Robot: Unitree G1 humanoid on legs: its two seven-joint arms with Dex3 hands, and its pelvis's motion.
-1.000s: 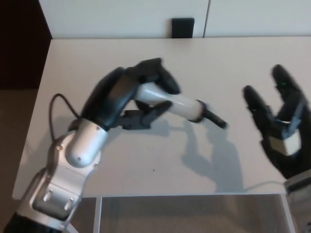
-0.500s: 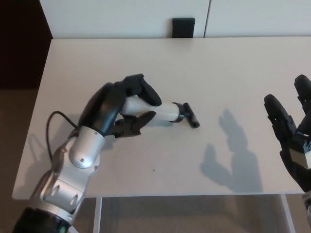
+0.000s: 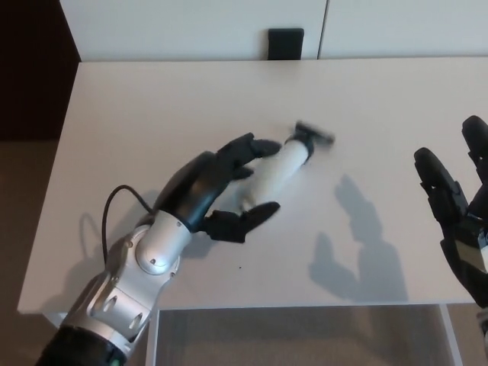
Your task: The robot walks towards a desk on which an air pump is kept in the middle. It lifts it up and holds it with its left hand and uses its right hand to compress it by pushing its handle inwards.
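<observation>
The air pump [image 3: 278, 169], a white cylinder with a black T-handle [image 3: 314, 133], lies on the white desk [image 3: 152, 107] near its middle, with the handle pointing away and to the right. My left hand [image 3: 221, 187] rests at the pump's near end. Its two fingers [image 3: 252, 148] are stretched out on one side of the cylinder and the thumb [image 3: 255, 215] on the other, spread wide and not clamped on it. The handle looks blurred. My right hand [image 3: 457, 213] hovers at the right edge with its fingers apart, holding nothing.
A small black object [image 3: 285, 43] stands against the white wall panel at the desk's far edge. The desk's near edge runs along the bottom, with floor below it. A black cable [image 3: 114, 202] loops off my left wrist.
My left hand has spread its fingers off the pump, which now lies on the desk, swung so that the handle points further away. The right hand drew back to the right.
</observation>
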